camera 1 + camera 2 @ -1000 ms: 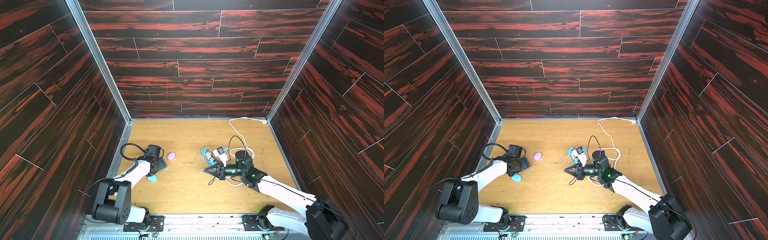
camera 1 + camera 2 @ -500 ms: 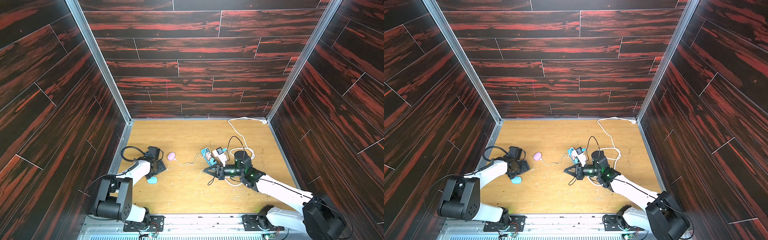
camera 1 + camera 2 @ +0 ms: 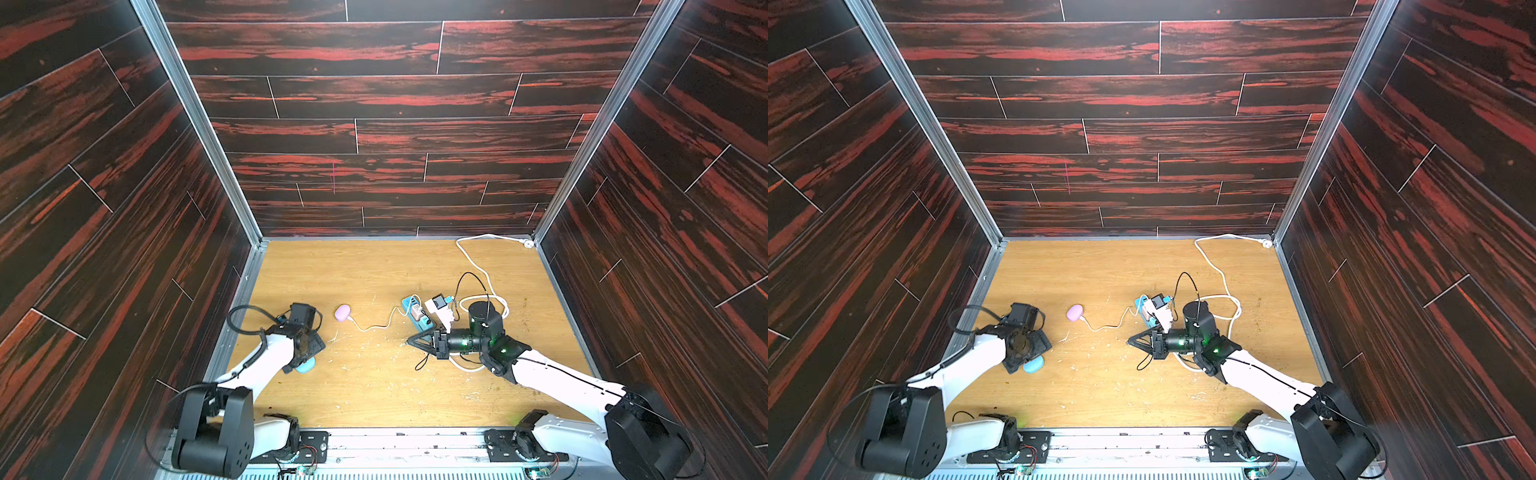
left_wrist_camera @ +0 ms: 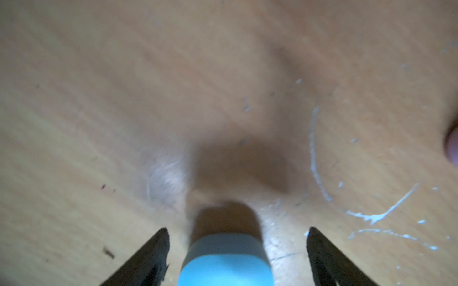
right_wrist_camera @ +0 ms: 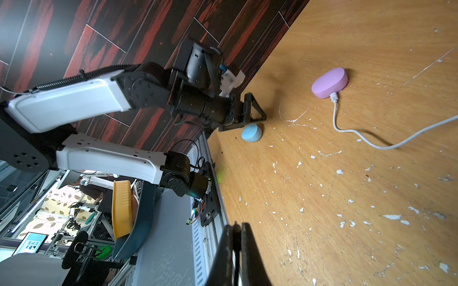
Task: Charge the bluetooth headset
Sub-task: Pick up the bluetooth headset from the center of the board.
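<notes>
Our left jaws stand wide astride the blue case (image 4: 224, 262), right jaws shut; we judge the pickup needs a square close next.

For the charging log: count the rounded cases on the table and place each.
2. Pink case, cable plugged in, left of centre; blue case between the left gripper's open jaws. More may be hidden.

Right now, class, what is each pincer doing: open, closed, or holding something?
Left pincer: open, straddling the blue case, not gripping it.
Right pincer: shut, holding the end of a thin black cable.
</notes>
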